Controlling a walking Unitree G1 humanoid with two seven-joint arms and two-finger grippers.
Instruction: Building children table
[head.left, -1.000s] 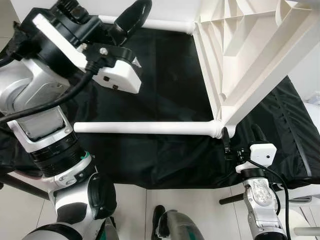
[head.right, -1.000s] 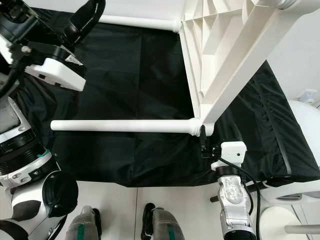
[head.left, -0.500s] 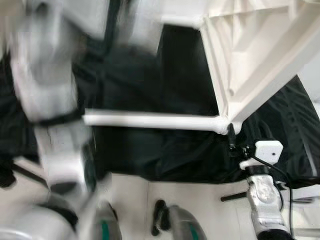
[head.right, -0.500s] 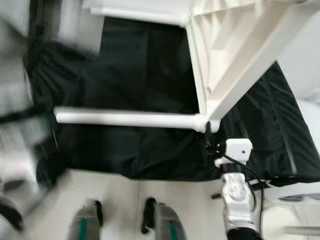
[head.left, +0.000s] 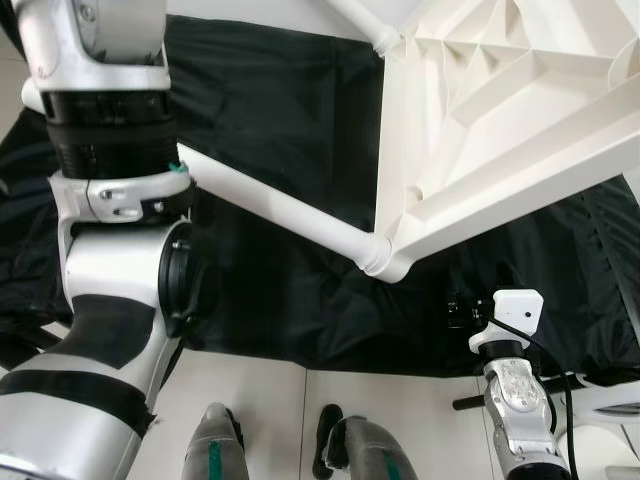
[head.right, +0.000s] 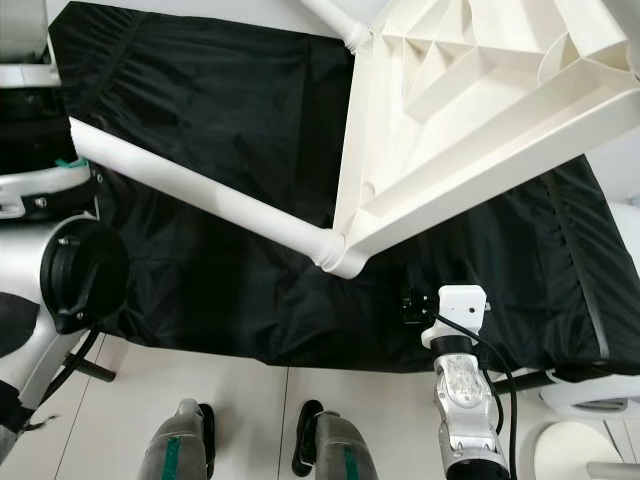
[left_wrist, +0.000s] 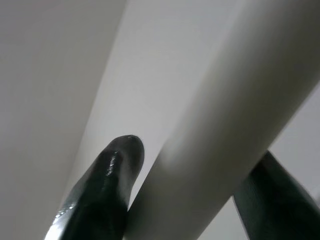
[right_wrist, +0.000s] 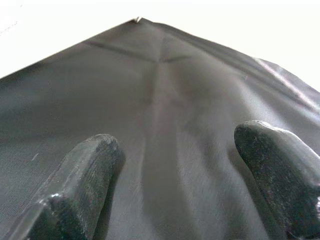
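Observation:
The white children's table (head.left: 500, 130) lies tilted over the black cloth, its ribbed underside facing me at the upper right. One white leg (head.left: 290, 215) runs slantwise from the near corner socket (head.left: 378, 258) up and left behind my left arm (head.left: 110, 200). In the left wrist view my left gripper (left_wrist: 197, 155) is shut on another leg (left_wrist: 220, 100), one black finger on each side of the tube. A second leg (head.right: 325, 18) leaves the far corner. My right gripper (head.left: 457, 310) is open, low over the cloth just below the near corner, touching nothing; its fingers (right_wrist: 85, 180) frame bare cloth.
A black cloth (head.left: 280, 110) covers the whole work surface, with folds near its front edge. My feet (head.left: 360, 455) stand on the pale floor just before it. A white rounded object (head.right: 590, 440) and a dark rod (head.left: 470, 403) sit at the lower right.
The table has swung and tipped, so the near leg now runs slantwise instead of level. My left gripper, earlier free above the cloth, now holds another leg. The corner has drawn away from my right gripper.

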